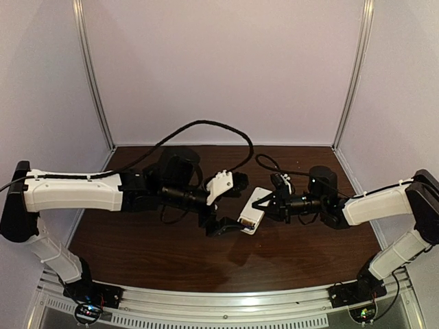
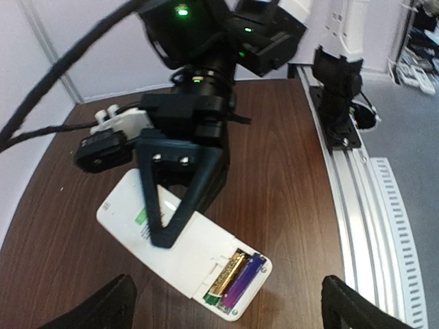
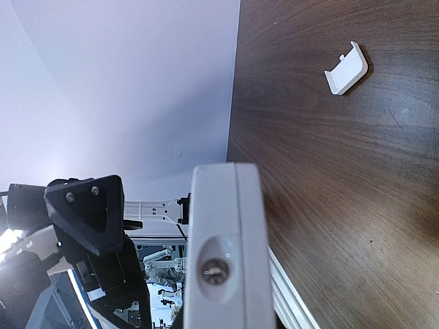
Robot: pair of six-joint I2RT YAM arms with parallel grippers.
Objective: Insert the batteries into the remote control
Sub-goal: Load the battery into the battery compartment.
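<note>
The remote control [image 2: 199, 250] is white, with a small green patch [image 2: 140, 218] on its back. Of the batteries [image 2: 230, 269], one is yellowish-gold and the other [image 2: 245, 277] is purple-blue. The desk [image 2: 288, 171] is dark reddish-brown with a fine wood grain. The loose cover [image 3: 346, 68] is white. The arms [image 1: 72, 192] have white shells and black joints. The walls [image 1: 226, 68] are pale lilac.

Two robot arms [image 1: 75, 192] [image 1: 374, 207], one white remote control [image 2: 195, 253], two batteries [image 2: 228, 271] [image 2: 245, 279], one gold, one purple, one small loose white cover [image 3: 346, 68], one table [image 1: 171, 257]
</note>
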